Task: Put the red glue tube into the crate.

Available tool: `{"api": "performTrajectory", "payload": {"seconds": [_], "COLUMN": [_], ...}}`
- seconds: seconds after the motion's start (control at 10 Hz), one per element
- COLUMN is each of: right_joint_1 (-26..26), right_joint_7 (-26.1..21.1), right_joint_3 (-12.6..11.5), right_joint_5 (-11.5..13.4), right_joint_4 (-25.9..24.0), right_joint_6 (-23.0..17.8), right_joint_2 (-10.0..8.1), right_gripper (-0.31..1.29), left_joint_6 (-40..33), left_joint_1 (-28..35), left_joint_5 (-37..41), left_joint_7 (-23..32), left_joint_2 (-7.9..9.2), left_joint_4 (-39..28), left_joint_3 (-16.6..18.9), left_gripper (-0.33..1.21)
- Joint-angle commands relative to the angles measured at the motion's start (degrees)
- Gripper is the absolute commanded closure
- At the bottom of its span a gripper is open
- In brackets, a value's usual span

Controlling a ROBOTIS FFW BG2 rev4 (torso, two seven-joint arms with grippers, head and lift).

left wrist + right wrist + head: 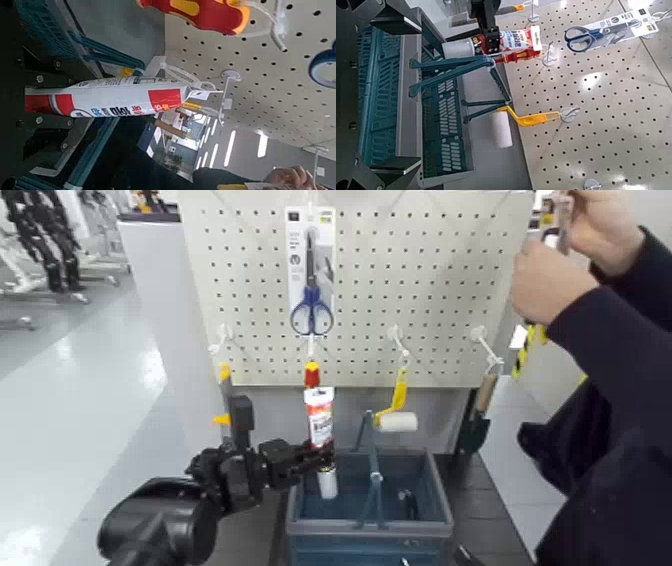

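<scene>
White pegboard (370, 290); pale, shiny floor (110, 370).

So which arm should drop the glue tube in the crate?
Left. Its gripper already grips the tube beside the crate's handle; the right gripper holds nothing.

Bright indoor light — white glare, soft background blur

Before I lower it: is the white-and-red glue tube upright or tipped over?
Upright: its white cap points down, printed body above.
</scene>
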Motion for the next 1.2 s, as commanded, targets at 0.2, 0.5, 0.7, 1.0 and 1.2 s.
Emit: {"api": "performTrajectory", "payload": {"seconds": [0.2,0.5,0.7,1.0,1.2], "right_joint_1": [-0.27,-0.44,-0.53,-0.53,-0.53], "right_joint_7": [0.09,0.18,0.35,0.35,0.35], "right_joint_3": [0.38,0.55,0.64,0.47,0.38], "right_joint_5": [-0.09,-0.26,-0.35,-0.44,-0.62], "right_joint_4": [0.19,0.45,0.54,0.63,0.63], "right_joint_6": [0.00,-0.18,-0.27,-0.27,-0.35], "right_joint_2": [0.00,0.00,-0.09,-0.09,-0.18], "right_gripper": [0.14,0.14,0.14,0.14,0.14], "left_joint_6": [-1.05,-2.99,-4.22,-3.69,-3.78], "left_joint_1": [-1.42,-2.92,-3.88,-4.32,-4.50], "left_joint_5": [-0.73,-0.20,0.50,0.15,0.15], "left_joint_7": [0.09,0.70,0.97,1.05,1.05], "left_joint_2": [-0.15,-0.33,-0.50,-0.50,-0.50], "left_joint_4": [4.26,8.57,10.68,10.68,10.68], "left_joint_3": [-0.47,-1.88,-2.84,-3.28,-3.55], "left_gripper": [1.11,1.11,1.08,-0.09,-0.05]}}
